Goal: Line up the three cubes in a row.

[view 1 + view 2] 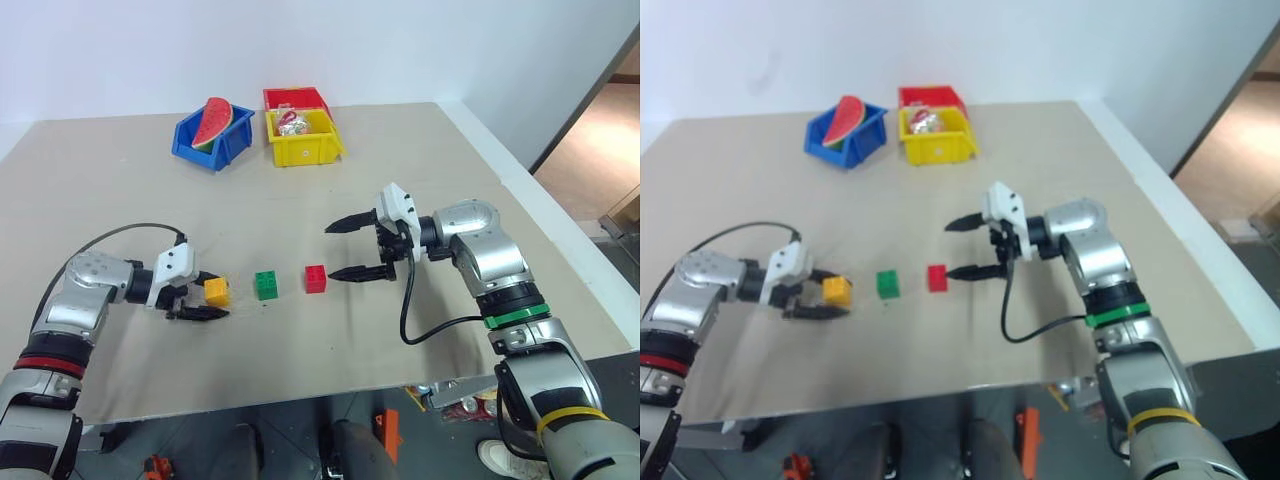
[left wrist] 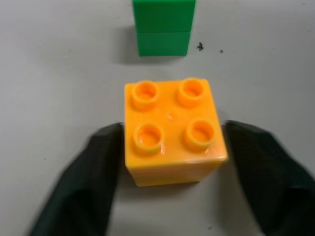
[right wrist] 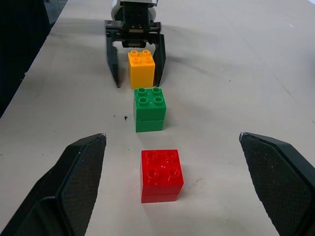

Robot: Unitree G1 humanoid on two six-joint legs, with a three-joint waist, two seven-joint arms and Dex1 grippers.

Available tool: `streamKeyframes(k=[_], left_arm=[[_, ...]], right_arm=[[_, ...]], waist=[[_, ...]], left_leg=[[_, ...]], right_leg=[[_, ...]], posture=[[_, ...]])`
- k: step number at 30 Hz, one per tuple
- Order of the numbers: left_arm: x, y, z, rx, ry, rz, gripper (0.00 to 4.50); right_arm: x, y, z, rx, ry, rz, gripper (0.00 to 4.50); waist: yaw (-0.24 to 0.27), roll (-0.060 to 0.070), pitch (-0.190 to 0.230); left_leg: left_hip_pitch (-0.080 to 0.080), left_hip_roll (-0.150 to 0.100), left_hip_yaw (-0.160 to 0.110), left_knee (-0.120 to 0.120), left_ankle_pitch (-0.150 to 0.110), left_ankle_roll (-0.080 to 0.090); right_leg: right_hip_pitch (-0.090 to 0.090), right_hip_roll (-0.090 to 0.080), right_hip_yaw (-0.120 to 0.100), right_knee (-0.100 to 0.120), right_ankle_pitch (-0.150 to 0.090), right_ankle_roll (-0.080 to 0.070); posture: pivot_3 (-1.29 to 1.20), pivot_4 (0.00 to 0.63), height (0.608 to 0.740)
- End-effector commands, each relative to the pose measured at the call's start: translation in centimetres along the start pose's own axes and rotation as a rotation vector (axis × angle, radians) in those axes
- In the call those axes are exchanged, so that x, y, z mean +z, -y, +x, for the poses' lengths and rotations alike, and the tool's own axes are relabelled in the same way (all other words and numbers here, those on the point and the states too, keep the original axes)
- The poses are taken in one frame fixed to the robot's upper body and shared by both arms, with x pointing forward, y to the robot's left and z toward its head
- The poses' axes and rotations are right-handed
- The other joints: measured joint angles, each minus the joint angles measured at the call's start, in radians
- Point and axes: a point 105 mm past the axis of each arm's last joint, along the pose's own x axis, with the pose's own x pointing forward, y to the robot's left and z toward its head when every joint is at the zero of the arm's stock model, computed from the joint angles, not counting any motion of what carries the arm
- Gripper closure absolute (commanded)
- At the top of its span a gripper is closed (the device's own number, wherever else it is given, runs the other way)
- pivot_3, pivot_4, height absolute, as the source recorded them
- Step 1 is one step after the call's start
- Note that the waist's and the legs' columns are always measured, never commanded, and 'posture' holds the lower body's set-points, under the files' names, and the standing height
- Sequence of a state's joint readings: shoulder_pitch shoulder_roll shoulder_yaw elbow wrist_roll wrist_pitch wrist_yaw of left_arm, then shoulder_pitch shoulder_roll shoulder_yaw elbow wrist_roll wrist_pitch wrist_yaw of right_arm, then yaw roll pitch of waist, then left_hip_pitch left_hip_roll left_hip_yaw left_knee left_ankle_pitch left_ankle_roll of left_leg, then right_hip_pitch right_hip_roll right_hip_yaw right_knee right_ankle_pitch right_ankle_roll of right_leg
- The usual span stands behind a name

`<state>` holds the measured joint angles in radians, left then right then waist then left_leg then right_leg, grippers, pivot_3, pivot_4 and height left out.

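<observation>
Beige laminate is covering the counter (image 1: 120, 200), and on it the three cubes are sitting in a straight row running from nine o'clock to three o'clock in the head views. At the nine o'clock end the left gripper (image 1: 207, 297) is reaching in low over the surface, its two black fingers (image 2: 83, 187) standing on either side of the yellow-orange cube (image 1: 217, 291); in the left wrist view narrow gaps are showing between the pads and the cube's flanks, so the gripper is looking released around the cube rather than clenched on it, and the cube is resting on the counter with its four studs facing up. Just beside it toward three o'clock the green cube (image 1: 266, 285) is sitting apart from it by a small gap, studs up. Next along, the red cube (image 1: 316, 279) is sitting by another similar gap, also studs up. Further toward three o'clock the right gripper (image 1: 348, 249) is hovering with its fingers spread wide, grasping nothing, its lower fingertip (image 1: 338, 273) ending just beside the red cube without touching it. Well apart, toward twelve o'clock at the far side of the counter, a blue bin (image 1: 190, 140) is holding a watermelon slice (image 1: 212, 121), and next to it a yellow bin (image 1: 300, 152) is standing in front of a red bin (image 1: 295, 98).
</observation>
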<state>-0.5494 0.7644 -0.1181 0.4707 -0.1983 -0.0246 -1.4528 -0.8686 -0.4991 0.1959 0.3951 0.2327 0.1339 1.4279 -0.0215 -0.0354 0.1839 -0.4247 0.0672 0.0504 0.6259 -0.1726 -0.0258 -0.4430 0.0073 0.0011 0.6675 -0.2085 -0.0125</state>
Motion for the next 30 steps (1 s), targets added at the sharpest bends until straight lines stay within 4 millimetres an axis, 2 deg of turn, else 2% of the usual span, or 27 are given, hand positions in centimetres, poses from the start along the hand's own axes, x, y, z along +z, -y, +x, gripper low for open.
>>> streamKeyframes(k=[1, 8, 12, 15, 17, 20, 23, 27, 30], left_arm=[[1.4, -0.7, -1.5, 0.037, 0.005, 0.06, 0.05], [3.7, -0.1, -3.6, 0.06, 0.009, 0.103, 0.05], [5.3, 0.2, -5.1, 0.09, 0.024, 0.068, 0.05], [7.0, -0.3, -6.3, 0.174, 0.096, -0.016, 0.05], [7.6, -1.6, -7.0, 0.294, 0.149, -0.051, 0.05], [7.0, -4.0, -8.1, 0.544, 0.169, -0.057, 0.05], [5.2, -5.6, -9.0, 0.785, 0.171, -0.111, 0.05], [2.9, -5.8, -9.7, 0.998, 0.174, -0.16, 0.05], [2.0, -5.3, -10.1, 1.093, 0.178, -0.174, 0.05]], right_arm=[[1.0, 0.0, -0.4, -0.012, 0.021, -0.042, 0.0], [0.9, 0.1, -0.4, -0.018, 0.024, -0.043, 0.0], [1.0, 0.2, -0.6, -0.031, 0.033, -0.044, 0.0], [1.5, 0.5, -0.8, -0.052, 0.055, -0.038, 0.0], [1.7, 0.9, -0.9, -0.079, 0.075, -0.033, 0.0], [1.8, 2.2, -1.3, -0.201, 0.111, -0.031, 0.0], [0.5, 4.0, -2.1, -0.355, 0.091, -0.019, 0.0], [-0.6, 4.8, -2.9, -0.468, 0.086, -0.009, 0.0], [-1.1, 5.3, -3.3, -0.536, 0.094, 0.018, 0.0]], waist=[[0.0, 0.0, 0.0], [-0.002, 0.0, 0.0], [-0.001, 0.0, 0.0], [-0.001, 0.0, 0.0], [-0.001, 0.0, 0.0], [-0.001, 0.0, 0.0], [-0.001, 0.0, 0.0], [-0.003, 0.0, 0.0], [-0.003, 0.0, 0.0]], left_leg=[[0.0, 0.0, 0.0, 0.0, 0.0, 0.0], [0.0, 0.0, 0.0, -0.001, 0.0, 0.0], [0.0, 0.001, 0.0, -0.001, 0.0, 0.0], [0.0, 0.001, 0.0, -0.001, 0.0, 0.0], [0.0, 0.0, 0.0, -0.001, 0.0, 0.0], [0.0, 0.0, 0.0, 0.0, 0.0, 0.0], [0.001, 0.0, 0.0, 0.0, 0.0, 0.0], [0.001, 0.0, 0.002, -0.001, 0.0, 0.0], [0.0, 0.0, 0.002, -0.002, 0.0, 0.0]], right_leg=[[0.0, 0.0, 0.0, 0.0, 0.0, 0.0], [0.0, 0.0, 0.0, 0.0, 0.0, 0.0], [-0.001, 0.0, 0.0, 0.0, -0.001, -0.001], [0.0, 0.0, 0.0, 0.0, -0.001, -0.001], [0.0, 0.0, 0.0, 0.0, 0.0, 0.0], [0.0, 0.0, 0.0, 0.0, 0.0, 0.0], [0.001, 0.0, 0.0, 0.0, 0.0, 0.0], [0.0, 0.0, 0.003, -0.001, 0.001, 0.001], [0.0, 0.0, 0.003, -0.001, 0.001, 0.001]], posture=[[0.0, 0.15, 0.74], [0.0, 0.15, 0.74], [0.0, 0.15, 0.74], [0.0, 0.15, 0.74], [0.0, 0.15, 0.74], [0.0, 0.15, 0.74], [0.0, 0.15, 0.74], [0.0, 0.15, 0.74], [0.0, 0.15, 0.74]])
